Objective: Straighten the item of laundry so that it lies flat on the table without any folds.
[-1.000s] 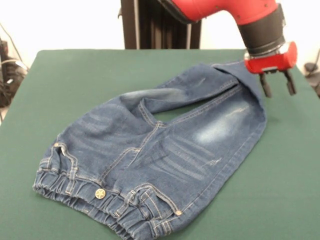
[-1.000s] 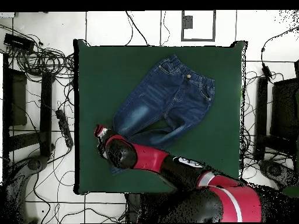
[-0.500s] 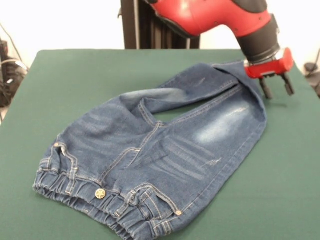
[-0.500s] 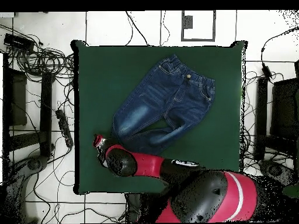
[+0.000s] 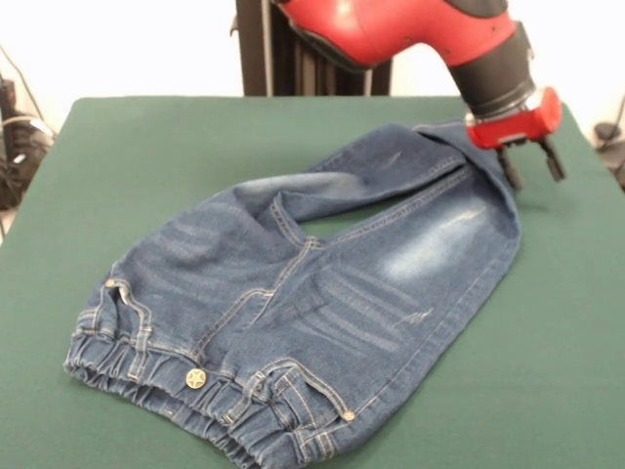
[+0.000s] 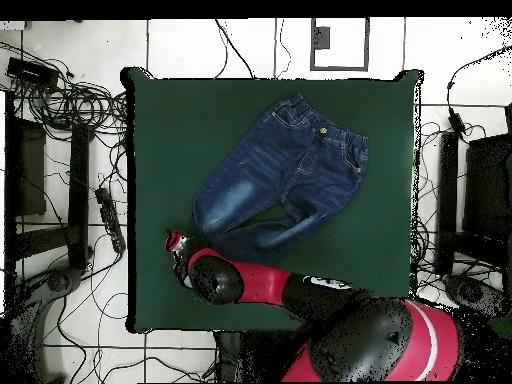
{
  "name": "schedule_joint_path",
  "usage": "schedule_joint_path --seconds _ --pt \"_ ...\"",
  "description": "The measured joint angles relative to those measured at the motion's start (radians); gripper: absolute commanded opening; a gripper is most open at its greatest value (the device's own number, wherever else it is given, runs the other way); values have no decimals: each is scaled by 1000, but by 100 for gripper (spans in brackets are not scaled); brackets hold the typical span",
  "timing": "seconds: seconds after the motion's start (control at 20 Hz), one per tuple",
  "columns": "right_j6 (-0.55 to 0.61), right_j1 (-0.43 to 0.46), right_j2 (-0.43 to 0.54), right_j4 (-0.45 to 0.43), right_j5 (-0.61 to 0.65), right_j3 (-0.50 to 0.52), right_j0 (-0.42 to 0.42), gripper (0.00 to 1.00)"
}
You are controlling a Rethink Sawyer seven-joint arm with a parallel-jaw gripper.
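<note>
The jeans (image 5: pixel 322 293) are blue denim cloth, matt, w/ a woven, slightly rough look. Thighs are faded to whitish patches, and seams carry tan thread stitching. The waistband is gathered, puckered cloth. The star button (image 5: pixel 196 378) looks like brass-coloured metal w/ a dull shine. The desk (image 5: pixel 146 156) has a dark green top, matt and felt-like, no gloss. The arm (image 5: pixel 391 29) has smooth red shells, prob. plastic, w/ soft highlights, and matt black sections. The end effector (image 5: pixel 530 168) has a glossy red body and thin black fingers (image 5: pixel 511 172).
</note>
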Motion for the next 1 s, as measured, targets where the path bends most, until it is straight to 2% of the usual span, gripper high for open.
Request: schedule_joint_path --seconds 0.5,0.7,1.0 --pt "0 -136 0 -1 77 46 -49 100" --pt "0 -154 0 0 85 48 -56 100" --pt "0 -132 -6 -2 85 47 -57 100"
